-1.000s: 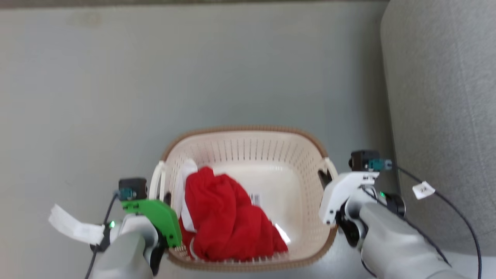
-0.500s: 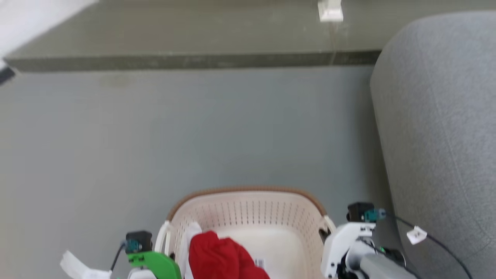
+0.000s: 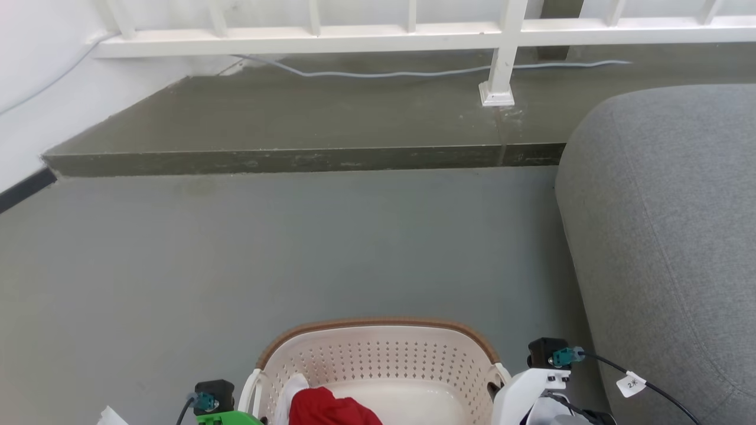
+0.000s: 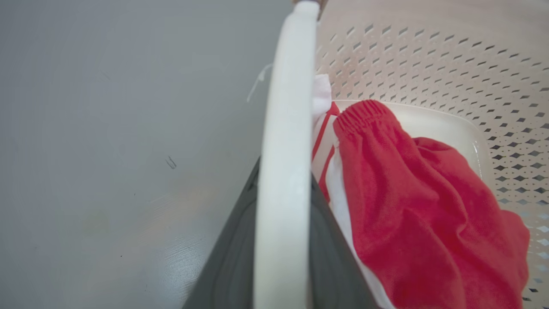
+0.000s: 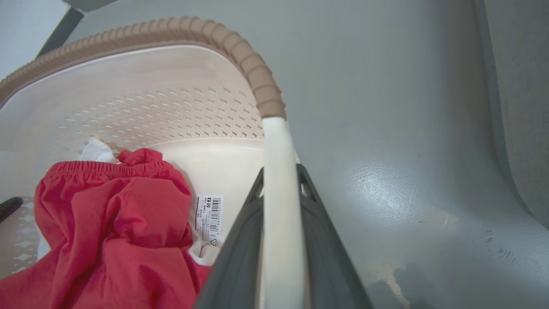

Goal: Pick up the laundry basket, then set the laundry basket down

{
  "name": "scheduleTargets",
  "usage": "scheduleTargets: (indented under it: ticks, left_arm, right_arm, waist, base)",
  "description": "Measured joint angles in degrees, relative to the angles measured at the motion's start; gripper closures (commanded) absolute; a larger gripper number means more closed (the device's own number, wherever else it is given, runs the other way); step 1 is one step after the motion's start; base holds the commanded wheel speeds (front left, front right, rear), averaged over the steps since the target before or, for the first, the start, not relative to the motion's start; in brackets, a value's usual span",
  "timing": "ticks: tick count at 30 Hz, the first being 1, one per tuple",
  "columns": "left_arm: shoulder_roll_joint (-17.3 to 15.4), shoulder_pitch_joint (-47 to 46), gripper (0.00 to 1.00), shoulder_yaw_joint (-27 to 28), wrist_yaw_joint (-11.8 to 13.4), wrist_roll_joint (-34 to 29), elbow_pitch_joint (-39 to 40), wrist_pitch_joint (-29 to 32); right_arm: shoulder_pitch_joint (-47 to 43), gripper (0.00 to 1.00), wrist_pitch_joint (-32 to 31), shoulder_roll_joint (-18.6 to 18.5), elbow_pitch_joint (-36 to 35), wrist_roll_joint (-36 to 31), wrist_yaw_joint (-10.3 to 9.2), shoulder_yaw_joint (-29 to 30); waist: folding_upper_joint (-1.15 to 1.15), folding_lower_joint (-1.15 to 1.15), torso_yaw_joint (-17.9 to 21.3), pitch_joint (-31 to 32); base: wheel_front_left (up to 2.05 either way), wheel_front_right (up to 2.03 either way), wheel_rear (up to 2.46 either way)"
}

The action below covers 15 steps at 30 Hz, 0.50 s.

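Laundry basket [image 3: 378, 360] clamped by both handles [image 4: 285, 107].
Left gripper [image 4: 284, 171] and right gripper [image 5: 281, 171] each pinch one; red garment [image 4: 420, 214] lies inside.

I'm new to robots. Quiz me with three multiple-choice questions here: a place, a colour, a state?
1. The grey seat lies on which side of the laundry basket? A robot's left B robot's right C inside it
2. The garment in the basket is: A blue B red C green
3. The left pincer and right pincer are: A open B holding the garment C shut on the white handles
Answers: B, it stands at the head view's right; B, both wrist views show red cloth; C, each wrist view shows a handle clamped between the fingers.
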State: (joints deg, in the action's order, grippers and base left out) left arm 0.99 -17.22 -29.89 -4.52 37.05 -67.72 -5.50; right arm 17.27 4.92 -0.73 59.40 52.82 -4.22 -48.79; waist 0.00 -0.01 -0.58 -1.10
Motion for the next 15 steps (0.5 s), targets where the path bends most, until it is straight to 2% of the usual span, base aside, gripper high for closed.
scheduleTargets:
  ticks: [15]
  left_arm:
    - [-0.35, 0.22, 1.0, -2.64, 2.0, 1.6, 2.57, 0.0]
  right_arm:
    - [0.15, 1.0, 0.08, -0.8, -0.81, 2.15, -1.43, -1.91]
  waist:
    - [0.0, 0.0, 0.25, 0.64]
  base:
    - [0.0, 0.0, 0.0]
